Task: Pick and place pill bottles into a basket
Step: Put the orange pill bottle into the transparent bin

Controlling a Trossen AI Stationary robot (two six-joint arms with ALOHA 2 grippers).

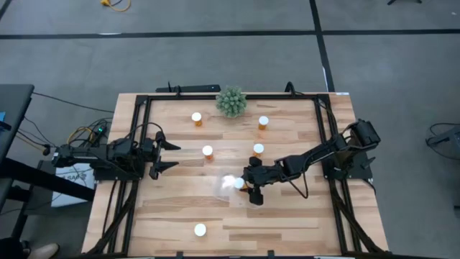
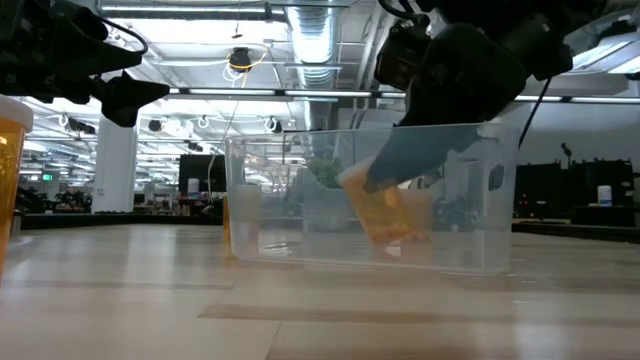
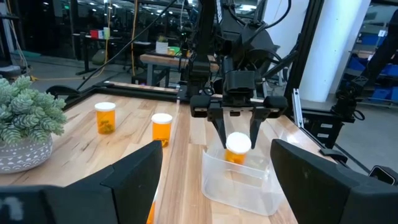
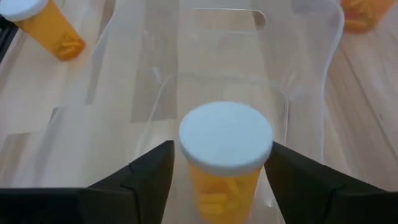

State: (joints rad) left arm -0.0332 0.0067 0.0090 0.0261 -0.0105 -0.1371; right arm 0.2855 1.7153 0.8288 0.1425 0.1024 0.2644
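Observation:
My right gripper (image 1: pixel 248 188) is shut on an orange pill bottle with a white cap (image 4: pixel 226 135), inside the clear plastic basket (image 1: pixel 224 188) at the table's middle. In the low view the bottle (image 2: pixel 388 212) is tilted within the basket's walls (image 2: pixel 260 200). Several other bottles stand upright on their bases on the wood: two at the far side (image 1: pixel 196 119) (image 1: pixel 263 123), two nearer the middle (image 1: pixel 208 152) (image 1: pixel 258 150), one near the front edge (image 1: pixel 200 230). My left gripper (image 1: pixel 169 156) is open and empty at the table's left. My right gripper pinches the bottle's orange body just below the white cap (image 3: pixel 237 155) between its two fingers (image 4: pixel 152 171), one on each side. The fingers slant down from the table's right side into the basket. The bottle is tilted, cap uppermost; whether its base touches the basket floor, I cannot tell.
A spiky green plant in a pot (image 1: pixel 231 101) stands at the far edge. A black metal frame (image 1: pixel 215 96) runs around the table. One bottle (image 2: pixel 10 170) stands close to the low camera. There is bare wood at the front right.

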